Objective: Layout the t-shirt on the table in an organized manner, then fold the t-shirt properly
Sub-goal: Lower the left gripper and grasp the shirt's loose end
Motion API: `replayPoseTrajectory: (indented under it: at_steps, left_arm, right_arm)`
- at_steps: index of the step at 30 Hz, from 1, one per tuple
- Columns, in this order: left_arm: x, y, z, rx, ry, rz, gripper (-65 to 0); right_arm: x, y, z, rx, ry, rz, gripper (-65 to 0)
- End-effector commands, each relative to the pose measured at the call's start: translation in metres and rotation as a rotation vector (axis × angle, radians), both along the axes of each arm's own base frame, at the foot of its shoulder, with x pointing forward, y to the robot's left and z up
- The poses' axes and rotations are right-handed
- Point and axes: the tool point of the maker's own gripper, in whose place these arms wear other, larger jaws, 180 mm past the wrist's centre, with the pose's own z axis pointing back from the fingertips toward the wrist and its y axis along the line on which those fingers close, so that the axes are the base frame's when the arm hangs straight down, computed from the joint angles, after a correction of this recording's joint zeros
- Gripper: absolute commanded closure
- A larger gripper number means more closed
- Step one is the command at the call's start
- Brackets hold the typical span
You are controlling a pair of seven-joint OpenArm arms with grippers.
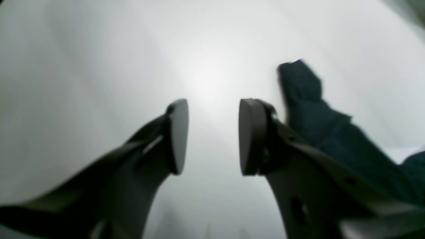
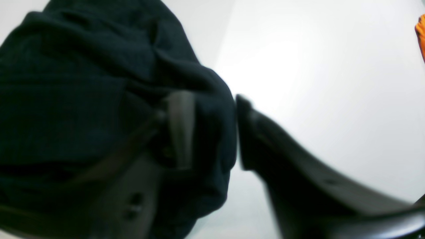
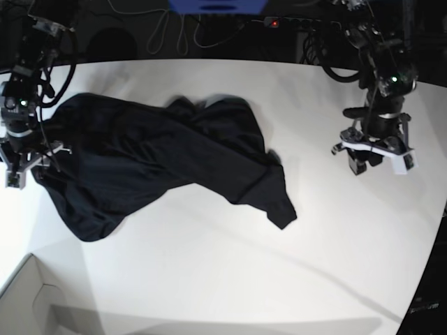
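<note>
The black t-shirt (image 3: 160, 157) lies crumpled across the left and middle of the white table (image 3: 209, 279), with one end trailing toward the centre right. My right gripper (image 3: 24, 164) is at the shirt's left edge. In the right wrist view its jaws (image 2: 212, 131) are part open above the t-shirt (image 2: 83, 93). My left gripper (image 3: 374, 157) hovers over bare table at the right, away from the shirt. In the left wrist view it (image 1: 212, 136) is open and empty, with a tip of the t-shirt (image 1: 308, 109) beside its right finger.
A white box (image 3: 35, 300) sits at the table's front left corner. Cables and a blue object (image 3: 216, 5) lie behind the table's far edge. An orange thing (image 2: 421, 36) shows at the right edge of the right wrist view.
</note>
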Motion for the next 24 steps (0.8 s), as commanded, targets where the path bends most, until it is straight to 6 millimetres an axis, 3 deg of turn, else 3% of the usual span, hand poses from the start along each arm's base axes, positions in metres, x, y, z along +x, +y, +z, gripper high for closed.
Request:
replayPoseTrajectory:
  at_steps: [1,5,14,19,24]
  left_arm:
    - [0.007,-0.003,0.005,0.001,-0.026,-0.008,-24.7]
    - [0.023,-0.027,-0.021,-0.047,0.023,-0.067,-24.7]
    - [0.069,-0.104,-0.043,-0.126,0.069,-0.239,-24.7]
    - [0.084,-0.124,-0.059,-0.18,0.112,-0.25,-24.7]
    - [0.09,-0.132,-0.075,-0.201,0.158,-0.259,-24.6]
  right_arm:
    - [0.004,-0.008,0.031,-0.05,-0.088,-0.003,-31.1]
    - [-0.01,0.001,0.052,-0.057,-0.15,-0.025,-37.9]
    - [-0.048,0.019,0.011,0.003,-0.039,-0.034,-38.1]
    - [-0.062,0.019,0.0,0.009,0.001,-0.041,-38.1]
    - [-0.07,0.02,-0.006,0.009,0.026,-0.042,-38.1]
